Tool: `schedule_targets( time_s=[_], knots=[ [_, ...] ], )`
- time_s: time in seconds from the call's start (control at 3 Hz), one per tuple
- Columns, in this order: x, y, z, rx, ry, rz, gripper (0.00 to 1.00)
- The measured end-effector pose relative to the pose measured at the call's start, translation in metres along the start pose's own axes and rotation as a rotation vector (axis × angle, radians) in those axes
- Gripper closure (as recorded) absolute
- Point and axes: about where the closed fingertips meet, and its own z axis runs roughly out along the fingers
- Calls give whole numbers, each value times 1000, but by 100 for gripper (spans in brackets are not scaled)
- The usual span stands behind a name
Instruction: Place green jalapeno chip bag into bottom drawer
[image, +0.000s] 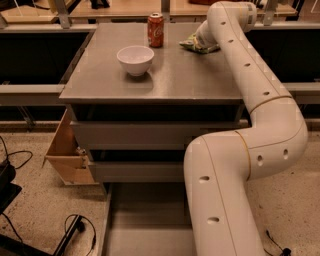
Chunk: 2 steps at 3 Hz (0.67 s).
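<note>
Grey metal bench on speckled floor, black cables lower left. Tan wooden box against bench's left side. White bowl toward left edge, red can at far edge. Bottom drawer pulled out at front. My end effector at far right corner, right at green jalapeno chip bag lying there. Grip: cannot tell, own wrist blocks it.

The tool is at the far right of the desk, almost wholly hidden behind the wrist of the arm. The green jalapeno chip bag shows only as an edge beneath it. The bottom drawer is cut off by the lower edge, its right side hidden behind the arm.
</note>
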Motion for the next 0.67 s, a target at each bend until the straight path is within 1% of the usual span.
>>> schedule_targets(
  time_s=[0.33, 0.67],
  knots=[
    [-25, -2, -2, 30, -56, 11, 27],
    [-44, 1, -1, 45, -99, 19, 4]
  ],
)
